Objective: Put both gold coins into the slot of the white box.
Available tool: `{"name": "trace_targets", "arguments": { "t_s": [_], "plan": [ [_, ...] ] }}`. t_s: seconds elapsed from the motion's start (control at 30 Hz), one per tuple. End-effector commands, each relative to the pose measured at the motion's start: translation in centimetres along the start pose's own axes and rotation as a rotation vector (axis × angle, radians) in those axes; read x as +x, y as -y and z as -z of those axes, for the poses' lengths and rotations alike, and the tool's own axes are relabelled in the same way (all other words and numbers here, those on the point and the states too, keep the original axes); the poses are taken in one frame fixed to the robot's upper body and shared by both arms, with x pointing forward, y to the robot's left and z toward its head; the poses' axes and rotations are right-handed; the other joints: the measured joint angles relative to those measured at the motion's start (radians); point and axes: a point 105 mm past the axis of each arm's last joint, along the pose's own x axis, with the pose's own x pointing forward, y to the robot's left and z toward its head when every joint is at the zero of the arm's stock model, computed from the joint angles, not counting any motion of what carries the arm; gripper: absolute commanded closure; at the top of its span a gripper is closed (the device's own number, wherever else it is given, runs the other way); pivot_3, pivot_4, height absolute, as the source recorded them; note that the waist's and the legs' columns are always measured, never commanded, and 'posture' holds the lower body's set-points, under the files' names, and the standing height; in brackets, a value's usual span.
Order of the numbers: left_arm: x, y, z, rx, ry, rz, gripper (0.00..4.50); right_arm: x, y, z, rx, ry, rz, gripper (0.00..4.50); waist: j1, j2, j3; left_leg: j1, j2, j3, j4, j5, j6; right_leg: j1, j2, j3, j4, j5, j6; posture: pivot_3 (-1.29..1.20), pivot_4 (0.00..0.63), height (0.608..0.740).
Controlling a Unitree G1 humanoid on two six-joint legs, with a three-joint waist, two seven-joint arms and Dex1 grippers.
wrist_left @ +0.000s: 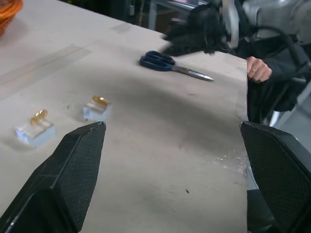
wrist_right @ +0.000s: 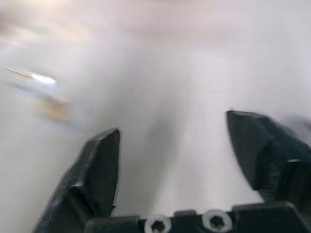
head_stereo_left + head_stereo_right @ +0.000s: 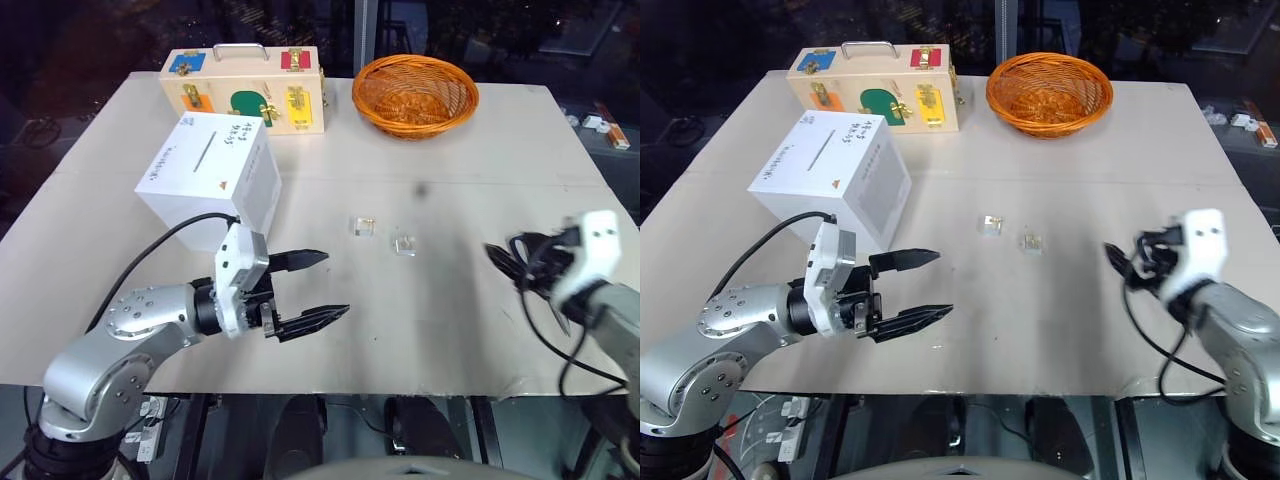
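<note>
left gripper (image 3: 312, 287) fingers gaping wide, empty | right gripper (image 2: 170, 160) fingers parted, empty | gold coins (image 3: 364, 226) lying beyond left fingertips | risk: tiny glassy pieces skidding from pinch

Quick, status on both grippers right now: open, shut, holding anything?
Left gripper: open, holding nothing, hovering over the table near the white box.
Right gripper: fingers apart, nothing between them.
</note>
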Motion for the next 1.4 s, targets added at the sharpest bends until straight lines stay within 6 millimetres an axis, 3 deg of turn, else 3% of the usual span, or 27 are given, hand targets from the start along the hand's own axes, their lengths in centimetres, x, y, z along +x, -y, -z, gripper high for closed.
{"name": "trace_targets", "arguments": {
  "t_s": [0.03, 0.17, 0.27, 0.63, 1.13, 1.27, 1.3, 1.4],
  "plan": [
    [-0.5, -0.7, -0.3, 0.028, 0.012, -0.033, 0.0, 3.0, -2.7, -0.1, 0.001, -0.029, -0.028, 2.35, 0.006, 0.0, 0.0, 0.0, 0.0, 0.0, 0.0, 0.0, 0.0, 0.0, 0.0, 0.0, 0.0, 0.0, 0.0, 0.0, 0.15, 0.726],
    [-1.1, -1.2, 0.0, 0.036, 0.003, -0.053, 0.0, 5.7, -4.3, -0.4, -0.014, -0.059, -0.026, 2.35, 0.02, 0.0, 0.0, -0.003, -0.003, 0.001, 0.001, 0.0, 0.0, -0.001, -0.003, 0.0, -0.001, 0.0, 0.0, 0.0, 0.15, 0.726],
    [-1.4, -1.4, -0.1, 0.046, -0.003, -0.061, 0.0, 6.5, -5.0, -0.7, -0.012, -0.07, -0.035, 2.35, 0.018, 0.0, 0.0, -0.004, -0.003, 0.002, 0.0, 0.0, 0.0, -0.002, -0.004, 0.0, -0.002, 0.0, 0.0, 0.0, 0.15, 0.726],
    [-0.5, 0.3, -2.1, 0.068, 0.01, -0.074, 0.0, 7.0, -6.1, 0.0, -0.041, -0.14, -0.054, 2.35, 0.014, 0.0, 0.0, -0.004, -0.003, 0.001, -0.001, 0.0, 0.0, -0.003, -0.004, 0.0, -0.001, 0.0, 0.0, 0.0, 0.15, 0.726],
    [-0.7, -0.2, -1.1, 0.046, -0.008, -0.081, 0.0, 6.9, -5.8, 1.1, -0.053, -0.185, -0.025, 2.35, 0.014, 0.0, 0.0, -0.004, -0.003, 0.001, -0.001, 0.0, 0.0, -0.003, -0.004, 0.0, -0.001, 0.0, 0.0, 0.0, 0.15, 0.726],
    [-0.9, -0.3, -1.2, 0.05, -0.009, -0.083, 0.0, 6.8, -5.9, 1.2, -0.052, -0.193, -0.026, 4.25, 0.014, 0.0, 0.0, -0.004, -0.003, 0.001, -0.001, 0.0, 0.0, -0.003, -0.004, 0.0, -0.001, 0.0, 0.0, 0.0, 0.15, 0.726],
    [-0.9, -0.3, -1.2, 0.051, -0.009, -0.083, 0.0, 6.7, -5.9, 1.3, -0.051, -0.195, -0.026, 4.47, 0.014, 0.0, 0.0, -0.004, -0.003, 0.001, -0.001, 0.0, 0.0, -0.003, -0.004, 0.0, -0.001, 0.0, 0.0, 0.0, 0.15, 0.726],
    [-0.9, -0.4, -1.5, 0.054, -0.006, -0.083, 0.0, 6.6, -5.9, 1.4, -0.048, -0.202, -0.03, 4.47, 0.014, 0.0, 0.0, -0.004, -0.003, 0.001, -0.001, 0.0, 0.0, -0.003, -0.004, 0.0, -0.001, 0.0, 0.0, 0.0, 0.15, 0.726]
  ]
}}
